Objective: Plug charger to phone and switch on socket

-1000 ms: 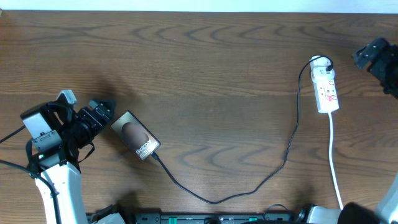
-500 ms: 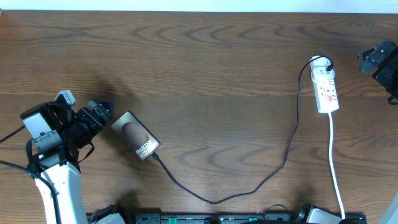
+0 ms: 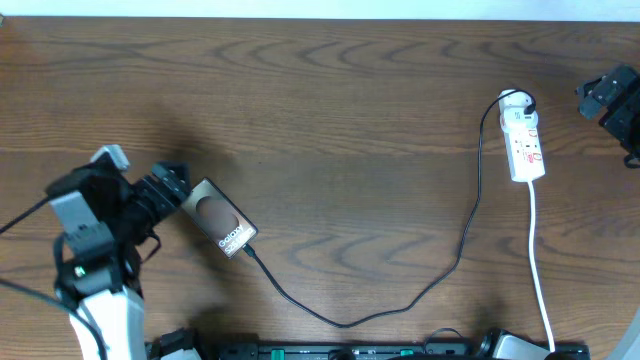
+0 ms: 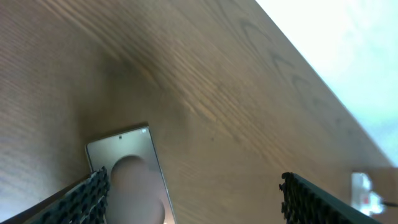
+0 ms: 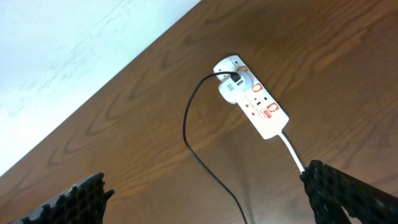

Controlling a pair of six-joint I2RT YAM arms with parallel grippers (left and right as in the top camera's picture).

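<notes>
The bronze-brown phone [image 3: 218,218] lies slanted on the table at the left, and its upper end shows in the left wrist view as the phone [image 4: 127,171]. The black charger [image 3: 400,300] cable runs from the phone's lower right end in a loop up to the white socket [image 3: 525,140]. My left gripper [image 3: 172,186] is open just left of the phone's upper end, and that end lies beside the left gripper's [image 4: 193,202] left finger. My right gripper [image 3: 598,95] is open at the right edge, apart from the socket [image 5: 258,109].
The socket's white cord [image 3: 538,260] runs down to the table's front edge. Black equipment [image 3: 330,352] lines the front edge. A pale wall [image 5: 74,43] borders the table's far edge.
My left arm has shifted and turned a little toward the phone. The right gripper drew slightly toward the right edge, then held still. Phone, cable and socket have not moved.
</notes>
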